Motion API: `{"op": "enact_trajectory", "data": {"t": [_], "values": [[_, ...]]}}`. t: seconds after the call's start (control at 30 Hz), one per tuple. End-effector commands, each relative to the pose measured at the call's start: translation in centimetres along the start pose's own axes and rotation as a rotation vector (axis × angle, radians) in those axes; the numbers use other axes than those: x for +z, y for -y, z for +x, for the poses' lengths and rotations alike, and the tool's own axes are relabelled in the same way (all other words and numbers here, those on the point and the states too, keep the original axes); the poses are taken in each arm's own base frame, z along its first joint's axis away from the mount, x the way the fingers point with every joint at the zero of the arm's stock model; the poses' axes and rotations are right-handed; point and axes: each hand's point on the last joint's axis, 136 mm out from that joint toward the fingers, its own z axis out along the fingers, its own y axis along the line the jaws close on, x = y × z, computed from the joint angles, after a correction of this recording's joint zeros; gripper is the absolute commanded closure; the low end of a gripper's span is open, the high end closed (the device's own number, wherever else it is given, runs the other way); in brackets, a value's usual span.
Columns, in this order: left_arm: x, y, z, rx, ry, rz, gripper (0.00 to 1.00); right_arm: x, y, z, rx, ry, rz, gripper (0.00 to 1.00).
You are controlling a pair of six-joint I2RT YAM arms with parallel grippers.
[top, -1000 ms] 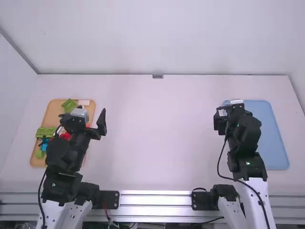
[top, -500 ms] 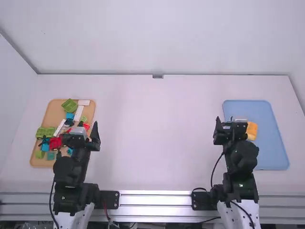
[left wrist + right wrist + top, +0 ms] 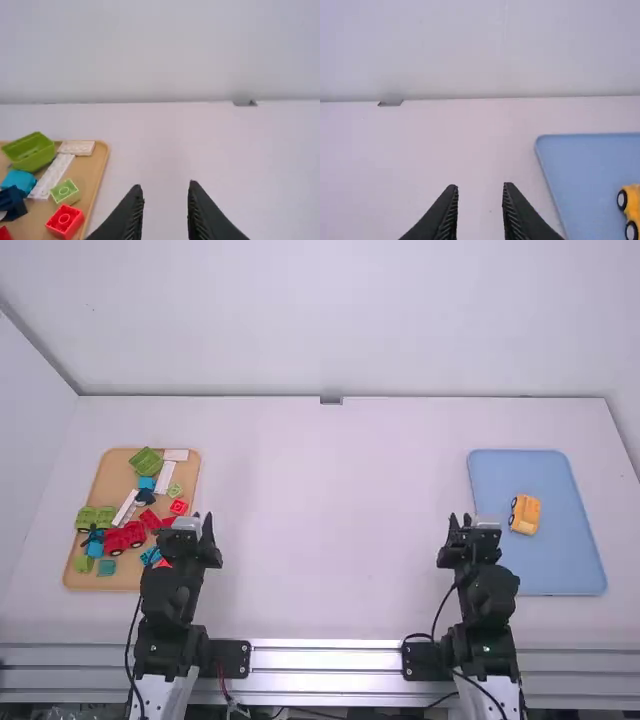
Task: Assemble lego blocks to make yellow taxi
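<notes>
1. The yellow taxi (image 3: 527,516) sits on the blue tray (image 3: 555,565), over on the right side of the bench (image 3: 340,520), near the middle of that tray.
2. The left pincer (image 3: 202,524) is by the tan tray (image 3: 115,480), its fingers apart with nothing between them.
3. The right pincer (image 3: 460,524) is near the blue tray, also slightly open and empty.
4. On the tan tray I see red, green, blue and white toy blocks, among them a red toy car (image 3: 124,537).

Yellow taxi (image 3: 526,514), assembled, two dark wheels (image 3: 622,200) showing at left, on blue tray (image 3: 565,565).
</notes>
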Motion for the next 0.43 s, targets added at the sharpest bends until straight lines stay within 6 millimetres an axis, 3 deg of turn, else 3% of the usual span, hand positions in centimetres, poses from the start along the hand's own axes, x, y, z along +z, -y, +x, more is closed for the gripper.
{"op": "enact_trajectory", "data": {"t": [0.0,0.13,0.4], "values": [[0.0,0.0,0.4,0.001,-0.006,0.004,0.81,0.0,0.0,0.5,0.006,0.013,-0.002,0.81],[0.0,0.0,0.4,0.001,-0.006,0.004,0.87,-0.3,0.0,-0.6,0.005,0.064,-0.002,0.86],[0.0,0.0,0.4,0.001,-0.006,0.004,0.97,-0.3,0.0,-0.6,0.005,0.064,-0.002,0.96]]}}
